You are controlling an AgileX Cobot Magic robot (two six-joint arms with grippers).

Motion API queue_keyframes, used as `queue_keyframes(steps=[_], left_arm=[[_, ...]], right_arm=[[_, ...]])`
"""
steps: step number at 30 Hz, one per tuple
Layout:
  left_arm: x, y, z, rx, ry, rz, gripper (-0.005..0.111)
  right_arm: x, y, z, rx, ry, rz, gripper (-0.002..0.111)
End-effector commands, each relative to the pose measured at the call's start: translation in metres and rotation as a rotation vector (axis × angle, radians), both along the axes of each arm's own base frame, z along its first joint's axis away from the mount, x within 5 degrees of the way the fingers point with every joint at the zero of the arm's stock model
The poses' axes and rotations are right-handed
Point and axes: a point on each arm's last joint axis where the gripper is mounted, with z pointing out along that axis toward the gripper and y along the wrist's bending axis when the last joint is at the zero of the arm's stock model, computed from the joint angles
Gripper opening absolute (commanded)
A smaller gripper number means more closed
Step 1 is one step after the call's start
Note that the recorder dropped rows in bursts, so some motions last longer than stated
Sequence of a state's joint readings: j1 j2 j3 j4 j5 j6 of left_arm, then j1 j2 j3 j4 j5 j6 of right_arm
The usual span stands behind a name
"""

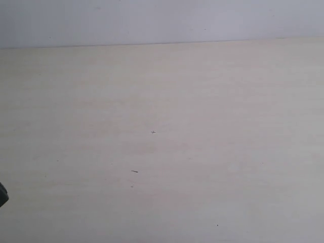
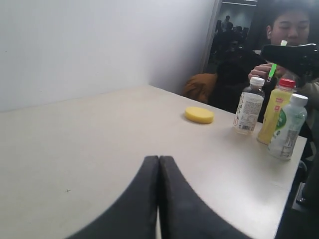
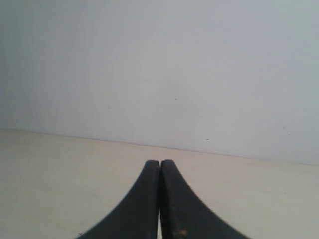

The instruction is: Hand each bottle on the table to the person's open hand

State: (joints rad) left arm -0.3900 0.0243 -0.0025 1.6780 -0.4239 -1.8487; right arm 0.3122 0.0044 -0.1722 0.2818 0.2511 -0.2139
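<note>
In the left wrist view three bottles stand close together by the far corner of the table (image 2: pixel 99 149): a clear one with a white-and-red label (image 2: pixel 248 105), a yellow one with a red cap (image 2: pixel 275 112), and a clear white-and-green one (image 2: pixel 287 128). The clear bottle with the red label is in view. My left gripper (image 2: pixel 159 158) is shut and empty, well short of the bottles. My right gripper (image 3: pixel 160 162) is also shut and empty, well above the table (image 3: pixel 60 164) and facing a blank wall. The exterior view holds no bottles, only the table (image 1: pixel 202 126).
A yellow round pad (image 2: pixel 199 115) lies on the table near the bottles. A person (image 2: pixel 291 25) sits behind them, one hand (image 2: pixel 260 73) raised by a dark object (image 2: pixel 289 55). A dark bit (image 1: pixel 2 195) shows at the exterior view's left edge.
</note>
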Motion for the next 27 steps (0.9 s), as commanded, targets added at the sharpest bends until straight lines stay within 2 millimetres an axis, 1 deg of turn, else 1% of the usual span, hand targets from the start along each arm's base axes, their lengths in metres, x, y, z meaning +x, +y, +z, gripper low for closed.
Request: queue_keyframes(steps=[1, 12, 19, 23, 27], left_arm=[[-0.003, -0.0007, -0.0027, -0.011, 0.031, -0.017, 0.0], [-0.0042, -0.0024, -0.0034, -0.022, 0.056, -0.028, 0.0], [-0.0043, -0.0026, -0.0035, -0.119, 0.162, -0.031, 0.0], [-0.0042, -0.0024, 0.0, -0.198, 0.192, -0.034, 0.0], [-0.0017, 0.0001, 0.0023, -0.249, 0.201, 0.0, 0.0]], right_arm=[[-0.0002, -0.0001, -0.0008, 0.002, -0.004, 0.001, 0.0], [-0.0002, -0.0001, -0.0008, 0.002, -0.004, 0.001, 0.0], [-0.0002, -0.0001, -0.0008, 0.002, -0.004, 0.001, 0.0], [-0.0002, -0.0001, -0.0008, 0.002, -0.004, 0.001, 0.0], [-0.0002, -0.0001, -0.0008, 0.002, -0.004, 0.001, 0.0]])
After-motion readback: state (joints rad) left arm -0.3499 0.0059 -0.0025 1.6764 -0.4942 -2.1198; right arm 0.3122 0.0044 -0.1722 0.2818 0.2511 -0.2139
